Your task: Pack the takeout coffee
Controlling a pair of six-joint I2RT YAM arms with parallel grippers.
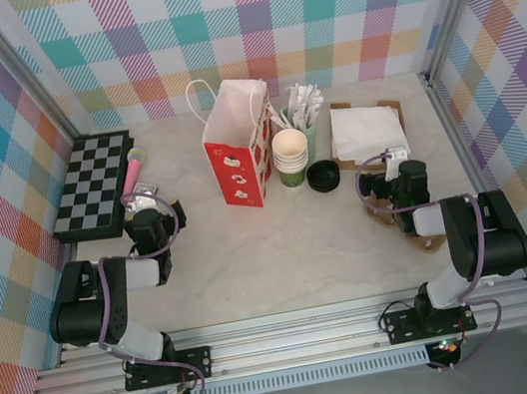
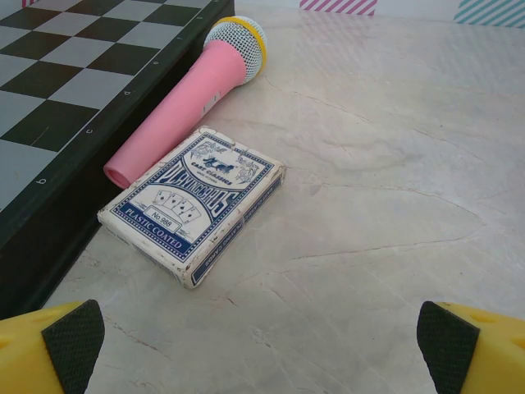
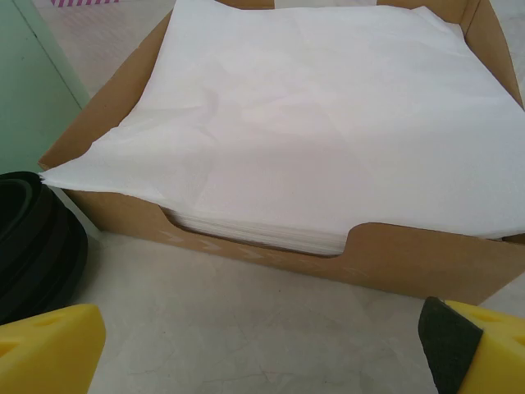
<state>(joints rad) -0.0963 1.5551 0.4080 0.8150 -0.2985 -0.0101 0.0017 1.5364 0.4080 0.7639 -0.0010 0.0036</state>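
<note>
Now both my tools are wide and hold nothing: the left tool (image 2: 261, 349) faces a card box (image 2: 193, 205), the right tool (image 3: 262, 345) faces the napkin tray (image 3: 410, 254). The coffee's black lid (image 1: 324, 176) lies toward the far edge of the desk (image 1: 254, 259), just beside a small green cup (image 1: 293, 178) at the foot of the cream cups (image 1: 290, 147).

Your left arm (image 1: 81, 313) and right arm (image 1: 493, 239): black rounded joint housings, pale grey links between. A purple cable (image 1: 105, 294) loops along each. Black base plates (image 1: 166, 367) sit on a silver rail (image 1: 297, 338). Left gripper (image 2: 262, 353) and right gripper (image 3: 262, 345): yellow fingers (image 2: 29, 365), black dimpled pads (image 2: 74, 341) on the inner faces.
</note>
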